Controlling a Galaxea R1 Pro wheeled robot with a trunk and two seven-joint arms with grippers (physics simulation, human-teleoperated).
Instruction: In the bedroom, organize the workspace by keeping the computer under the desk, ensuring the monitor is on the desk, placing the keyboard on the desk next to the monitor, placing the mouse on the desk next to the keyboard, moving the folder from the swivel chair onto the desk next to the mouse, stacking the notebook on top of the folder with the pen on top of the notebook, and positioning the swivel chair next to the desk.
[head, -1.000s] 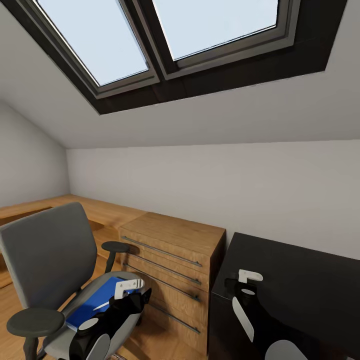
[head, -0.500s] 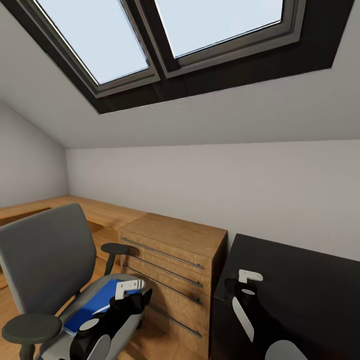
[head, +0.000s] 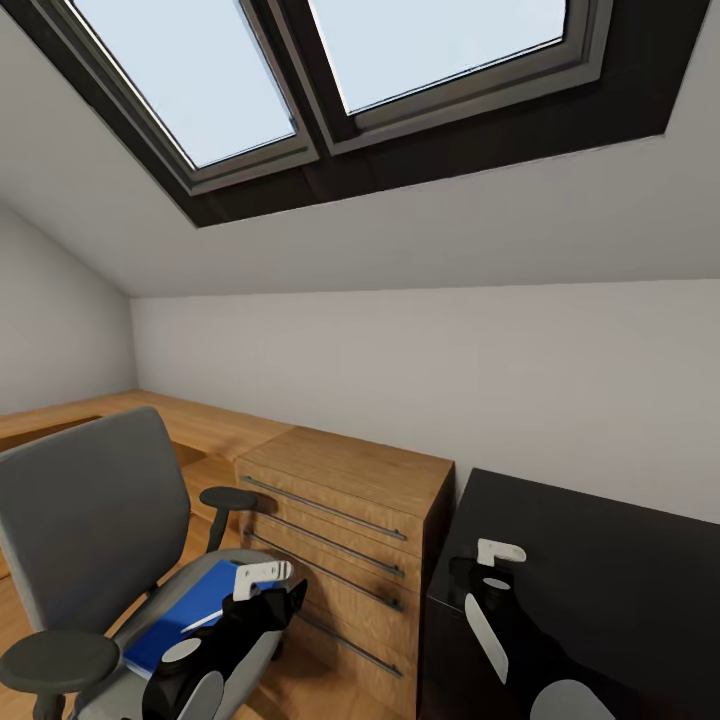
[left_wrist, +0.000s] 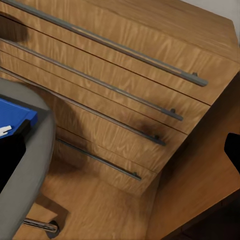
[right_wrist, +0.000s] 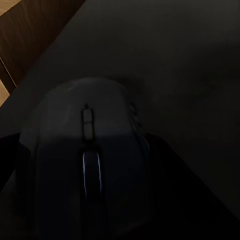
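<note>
Head view, left gripper (head: 262, 580) over folder (head: 180, 620), right gripper (head: 497, 562) over desk (head: 620, 570), grips unclear.

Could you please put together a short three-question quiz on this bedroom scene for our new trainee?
1. True or false: the folder lies on the desk.
2. What fills the right wrist view, close to the right gripper? A) keyboard B) mouse C) pen
3. What furniture stands between the swivel chair and the desk?

Key: 1 false, it lies on the swivel chair's seat; 2 B; 3 the wooden drawer chest.
</note>
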